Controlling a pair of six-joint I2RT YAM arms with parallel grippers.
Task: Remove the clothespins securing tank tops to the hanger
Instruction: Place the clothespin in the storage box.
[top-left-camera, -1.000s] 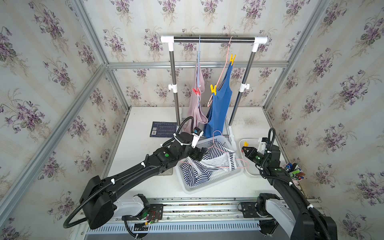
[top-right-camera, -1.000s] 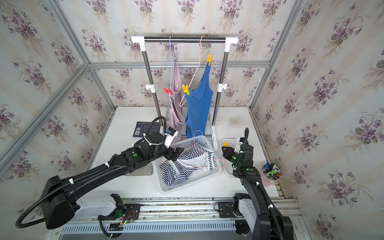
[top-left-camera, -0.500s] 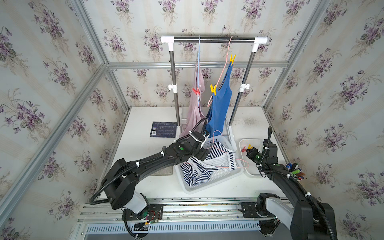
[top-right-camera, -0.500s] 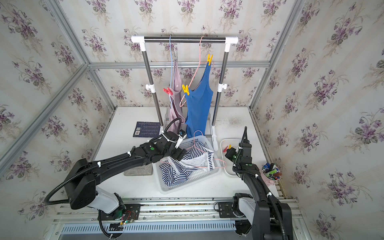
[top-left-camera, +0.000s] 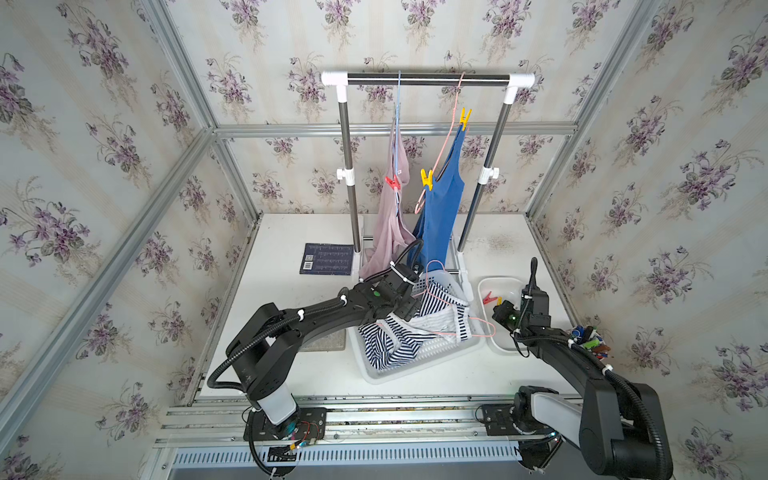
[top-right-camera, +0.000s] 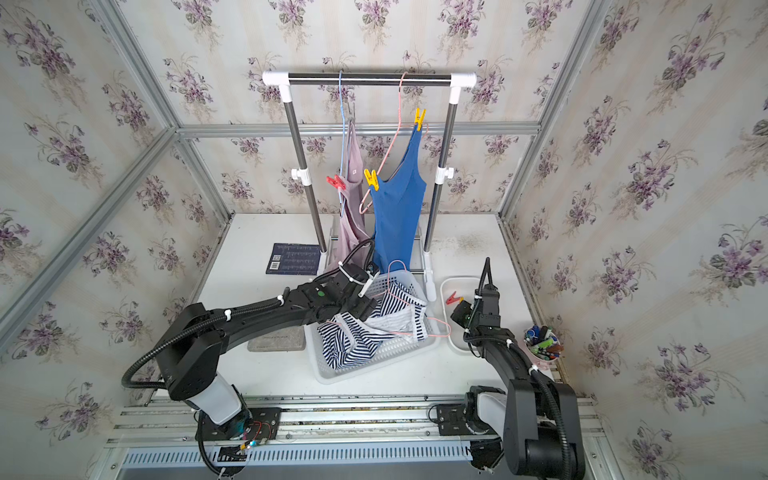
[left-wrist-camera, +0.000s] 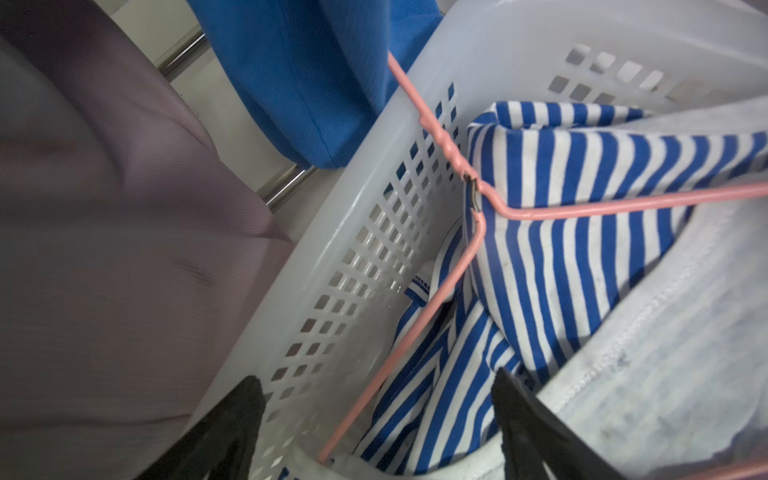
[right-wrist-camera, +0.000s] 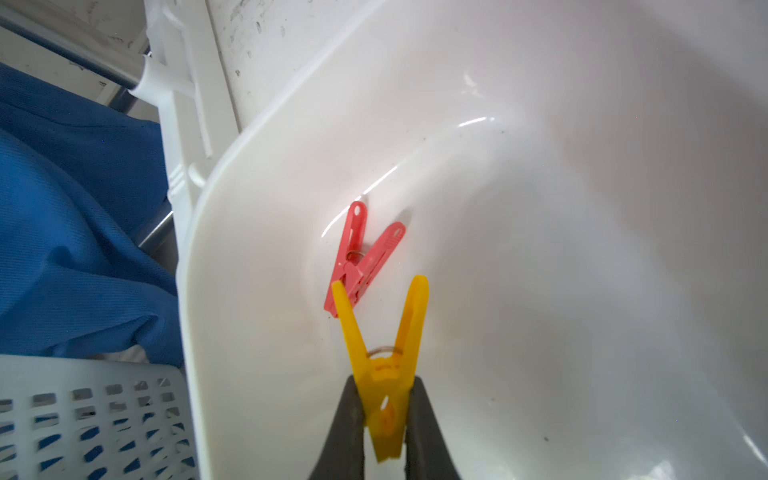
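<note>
Clothespin check, front to back. Right gripper (right-wrist-camera: 384, 388): clamped on a yellow clothespin (right-wrist-camera: 384, 365) by its narrow end, two prongs flaring away, hanging over the white tub (right-wrist-camera: 561, 187) on the right side of the table (top-left-camera: 282, 291). Got a loose red clothespin (right-wrist-camera: 361, 257) lying flat on the tub floor too, just past those prongs; can't tell if touching.

Left gripper (left-wrist-camera: 374, 380): spread wide, grabbing nothing, sitting low over the left edge of the white basket (left-wrist-camera: 332, 232). Shows a pink hanger (left-wrist-camera: 436, 299) wire running up between the fingers (left-wrist-camera: 237, 415), no contact visible. Inside the basket: striped top (left-wrist-camera: 561, 249), all crumpled, with that hanger lying across it and poking over the rim.

Further back, on the rack (top-left-camera: 428, 79): mauve top (top-left-camera: 390, 224) drooping off a blue hanger (top-left-camera: 399, 99), pinned at one shoulder by a second red clothespin (top-left-camera: 392, 183). Right next to it, blue top (top-left-camera: 440, 208) on a second pink hanger (top-left-camera: 458, 95), clipped with a low yellow clothespin (top-left-camera: 427, 178) at one strap and a high yellow clothespin (top-left-camera: 464, 117) up near the rack's top. Hems of both down by the basket's far edge. Off to the left on the table, dark card (top-left-camera: 328, 259) lying flat.
</note>
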